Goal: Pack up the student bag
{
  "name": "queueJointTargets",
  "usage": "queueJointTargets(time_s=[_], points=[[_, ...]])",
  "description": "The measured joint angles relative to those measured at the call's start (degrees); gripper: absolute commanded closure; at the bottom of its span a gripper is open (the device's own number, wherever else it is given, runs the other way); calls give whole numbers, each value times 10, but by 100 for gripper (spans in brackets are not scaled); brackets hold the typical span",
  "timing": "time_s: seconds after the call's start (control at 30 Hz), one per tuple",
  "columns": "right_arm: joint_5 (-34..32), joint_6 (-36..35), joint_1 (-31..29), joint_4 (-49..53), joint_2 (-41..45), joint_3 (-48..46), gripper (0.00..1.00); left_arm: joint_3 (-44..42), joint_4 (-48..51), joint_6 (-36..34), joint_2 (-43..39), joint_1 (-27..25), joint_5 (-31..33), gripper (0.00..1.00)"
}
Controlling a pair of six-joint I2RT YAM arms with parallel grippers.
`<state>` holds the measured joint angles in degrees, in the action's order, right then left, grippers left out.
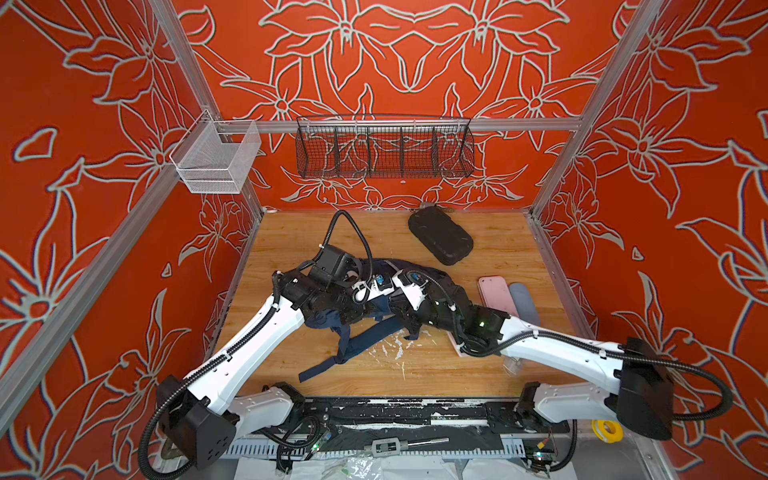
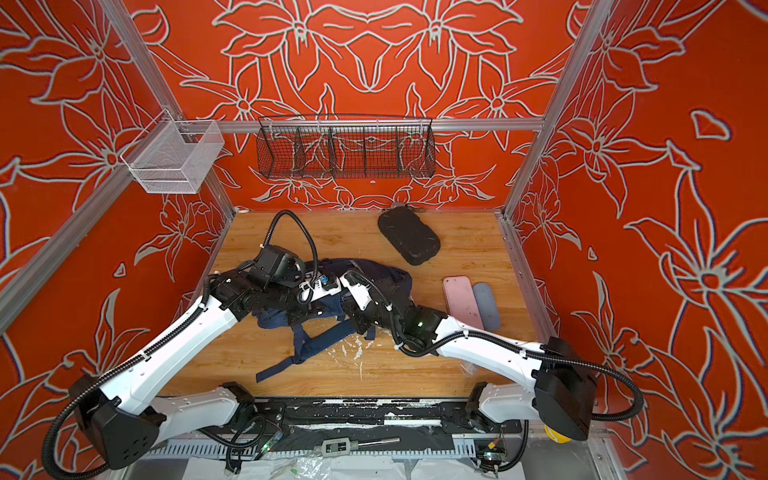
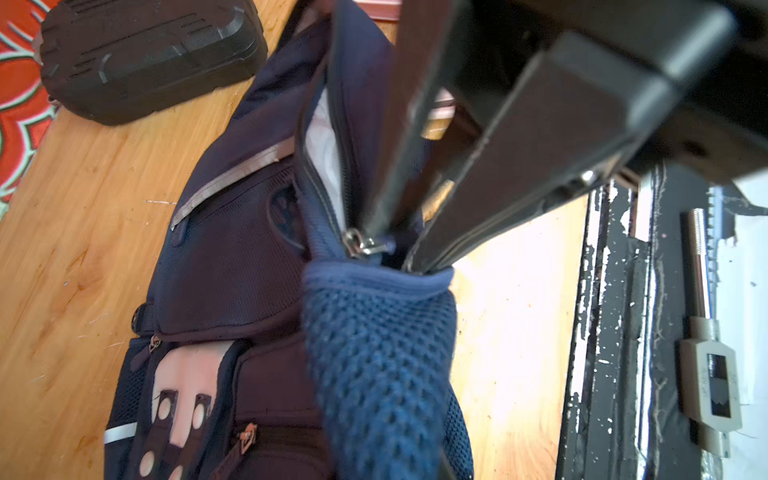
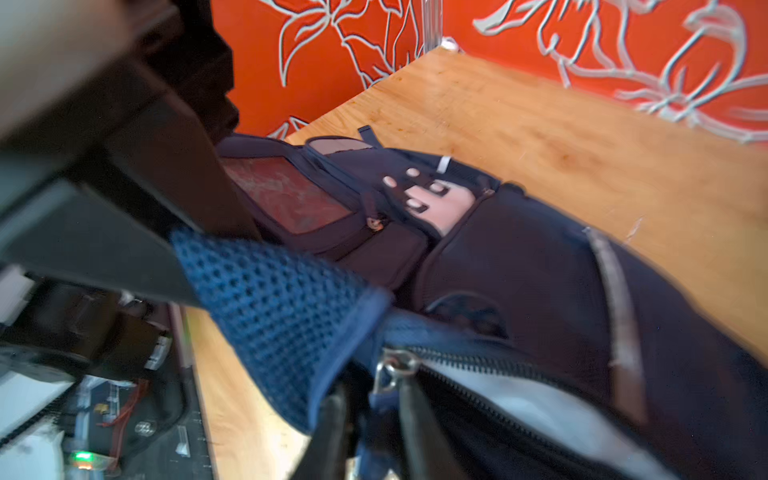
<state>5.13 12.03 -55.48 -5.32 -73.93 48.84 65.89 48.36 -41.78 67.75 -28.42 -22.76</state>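
The student bag is a navy backpack lying mid-table under both arms, its straps trailing toward the front edge. My left gripper is shut on the bag's blue mesh side pocket and pulls it taut. My right gripper is shut on the blue fabric pull hanging from the metal zipper slider. Beyond the slider the zip stands partly open, and the grey lining shows. The white patch with dark dots faces up.
A black oval hard case lies at the back of the wooden table. A pink case and a grey-blue case lie side by side on the right. A black wire basket and a white mesh basket hang above the table.
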Motion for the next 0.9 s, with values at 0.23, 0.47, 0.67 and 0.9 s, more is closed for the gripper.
queueJointTargets(time_s=[0.23,0.47,0.67,0.9], points=[[-24,12,-3,4,7,-2,100,0,-5,-6,-1,0,6,100],[-25,14,49,25,53,-31,100,0,-6,-17,-12,-1,7,100],[-10,9,108,51,99,-63,100,-11,-9,-28,-34,-1,12,100],[10,3,178,117,165,-76,100,-71,-72,-52,-85,1,35,100]])
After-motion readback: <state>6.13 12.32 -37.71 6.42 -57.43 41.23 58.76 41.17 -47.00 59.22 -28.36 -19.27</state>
